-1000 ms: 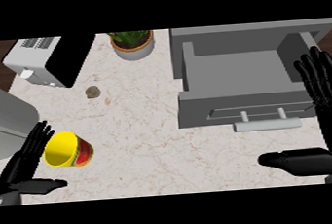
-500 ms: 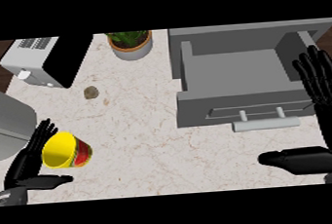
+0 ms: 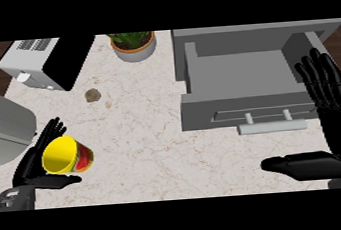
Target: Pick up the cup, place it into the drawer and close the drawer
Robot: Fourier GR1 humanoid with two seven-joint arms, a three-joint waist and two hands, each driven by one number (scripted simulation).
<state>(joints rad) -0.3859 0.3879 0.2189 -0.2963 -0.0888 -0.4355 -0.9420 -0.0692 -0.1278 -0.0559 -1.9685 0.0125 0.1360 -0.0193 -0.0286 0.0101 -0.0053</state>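
Noted the cup (image 3: 67, 155) near the front left corner of the bench (image 3: 146, 144). Yellow inside, red and green outside, tilted with the mouth showing.

Logged the left robot hand (image 3: 31, 169) right beside it. Fingers apart and fairly straight behind the cup, thumb stretched out beneath, not yet wrapped round. Cannot tell for certain about contact.

Logged the right robot hand (image 3: 340, 125) at the right edge. Fingers up and apart, thumb out sideways, resting, holding nothing.

Found the grey drawer (image 3: 247, 104) pulled open at the back right, nothing visible inside, handle (image 3: 271, 115) facing the front edge. Well apart from the cup, with pale veined top between.

Also present:
- toaster (image 3: 48, 63) at the back left corner
- potted plant (image 3: 133, 43) at the back edge
- small brownish lump (image 3: 92, 95) between toaster and cup, too small to identify
- grey rounded appliance (image 3: 0, 129) at the left edge

Judged stage: grasp about to be made. Lift, carry, release and closing all outstanding.

Hazards from here:
- Closing on a tilted, round cup off-centre: likely to squeeze it out sideways or roll it toward the front edge.
- Lifting before curling fully round: risk of a slip on the long crossing.
- Coming in too low: risk of clipping the drawer's front wall or handle.
- Releasing on the rim instead of inside: risk of toppling out or jamming the closing push.
- Crossing toward the resting right robot hand: possible collision beside the drawer.
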